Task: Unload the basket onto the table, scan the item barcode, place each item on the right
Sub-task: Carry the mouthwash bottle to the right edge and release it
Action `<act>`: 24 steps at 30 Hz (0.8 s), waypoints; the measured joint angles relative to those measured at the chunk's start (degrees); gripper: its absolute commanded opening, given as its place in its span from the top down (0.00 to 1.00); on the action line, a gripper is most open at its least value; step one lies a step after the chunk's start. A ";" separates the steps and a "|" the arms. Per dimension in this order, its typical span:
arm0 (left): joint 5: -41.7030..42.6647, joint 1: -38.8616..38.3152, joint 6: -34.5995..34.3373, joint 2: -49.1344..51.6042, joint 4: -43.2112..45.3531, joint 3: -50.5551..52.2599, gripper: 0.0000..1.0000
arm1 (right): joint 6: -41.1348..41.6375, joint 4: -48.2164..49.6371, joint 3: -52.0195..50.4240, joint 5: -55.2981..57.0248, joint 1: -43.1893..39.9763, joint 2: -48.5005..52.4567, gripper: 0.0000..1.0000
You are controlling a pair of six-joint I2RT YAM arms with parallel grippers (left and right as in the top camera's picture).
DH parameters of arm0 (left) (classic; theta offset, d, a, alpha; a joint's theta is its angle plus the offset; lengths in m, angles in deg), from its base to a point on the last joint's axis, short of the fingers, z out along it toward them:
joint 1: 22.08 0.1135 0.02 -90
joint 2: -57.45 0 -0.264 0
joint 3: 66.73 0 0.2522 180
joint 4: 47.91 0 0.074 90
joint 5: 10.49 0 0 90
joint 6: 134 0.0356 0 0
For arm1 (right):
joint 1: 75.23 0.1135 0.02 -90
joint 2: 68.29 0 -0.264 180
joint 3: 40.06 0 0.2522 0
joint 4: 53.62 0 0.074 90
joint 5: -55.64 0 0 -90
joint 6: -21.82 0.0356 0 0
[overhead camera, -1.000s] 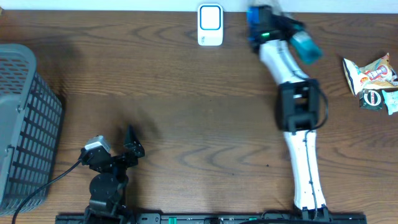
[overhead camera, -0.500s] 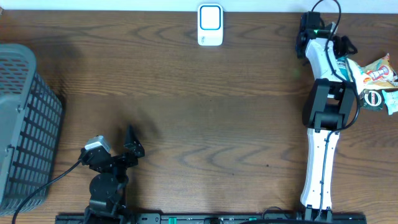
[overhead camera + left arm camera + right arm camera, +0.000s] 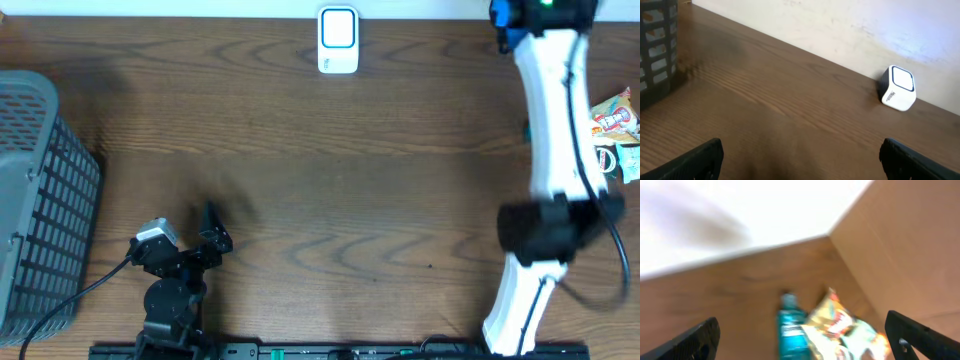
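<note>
The item, a teal bottle [image 3: 790, 330], lies on the wooden table beside crumpled snack packets [image 3: 837, 322] in the blurred right wrist view. My right gripper [image 3: 807, 337] hovers above it, open, with nothing between its dark fingers [image 3: 702, 337]. In the overhead view the right arm [image 3: 555, 120] stretches to the far right corner and covers the bottle. The white barcode scanner [image 3: 338, 40] stands at the far edge, also seen as the scanner [image 3: 898, 88] in the left wrist view. My left gripper [image 3: 208, 232] rests low at the near left, open and empty.
A grey slatted basket [image 3: 40, 200] fills the left edge, and the basket [image 3: 657, 50] shows in the left wrist view too. Snack packets [image 3: 612, 125] lie at the right edge. A pale wall runs behind the table's far edge.
The right arm swung from beside the scanner to the right corner, opened and let go of the teal bottle next to the snack packets. The left arm has not moved.
</note>
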State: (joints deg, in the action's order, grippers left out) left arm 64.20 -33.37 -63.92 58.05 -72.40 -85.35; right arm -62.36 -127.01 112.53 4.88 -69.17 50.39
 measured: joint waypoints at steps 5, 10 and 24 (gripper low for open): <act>0.00 0.00 0.00 0.00 -0.02 0.00 0.02 | 3.17 -4.46 0.31 -11.67 3.85 -12.61 0.01; 0.00 0.00 0.00 -0.02 0.00 0.00 0.02 | 4.44 -10.05 0.35 -18.12 7.34 -21.81 0.01; 0.00 0.00 0.00 0.00 0.00 0.00 0.02 | 4.52 -16.57 0.35 -19.98 7.78 -32.70 0.01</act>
State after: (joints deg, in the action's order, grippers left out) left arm 64.20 -33.37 -63.92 58.05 -72.40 -85.35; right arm -57.83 -143.58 112.88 -15.10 -61.38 17.69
